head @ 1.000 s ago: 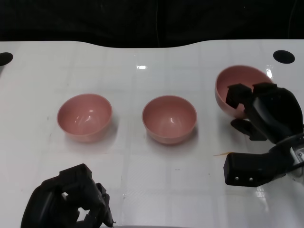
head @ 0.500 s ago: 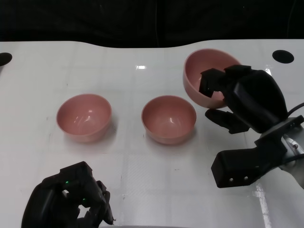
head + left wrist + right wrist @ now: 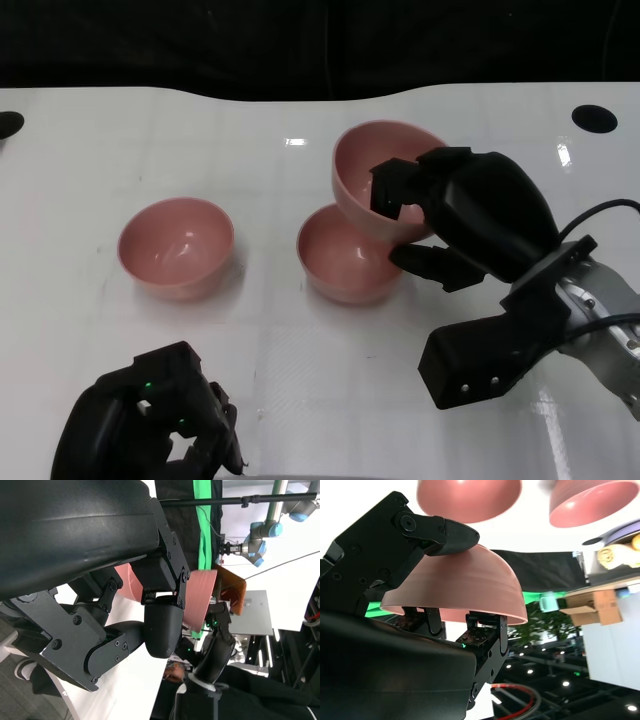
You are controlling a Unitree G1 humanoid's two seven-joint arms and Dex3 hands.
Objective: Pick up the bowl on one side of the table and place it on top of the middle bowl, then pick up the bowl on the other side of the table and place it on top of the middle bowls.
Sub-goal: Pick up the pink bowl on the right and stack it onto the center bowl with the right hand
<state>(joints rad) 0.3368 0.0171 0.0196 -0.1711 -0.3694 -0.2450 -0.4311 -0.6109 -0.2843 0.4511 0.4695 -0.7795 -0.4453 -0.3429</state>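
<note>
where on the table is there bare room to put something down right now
Bare white table runs along the far edge behind the bowls, and between the left bowl and middle bowl. It is crowded around the middle bowl, where the right hand holds the carried bowl.

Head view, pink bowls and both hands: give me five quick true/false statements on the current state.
1. The right hand holds a pink plastic bowl off the table. True.
2. The held bowl is already nested flat in the middle pink bowl. False: it is tilted, above and slightly behind the middle bowl.
3. The left-side pink bowl sits alone on the white table. True.
4. The left hand grips a bowl. False: it holds nothing, near the table's front edge.
5. Three pink bowls are visible. True.
</note>
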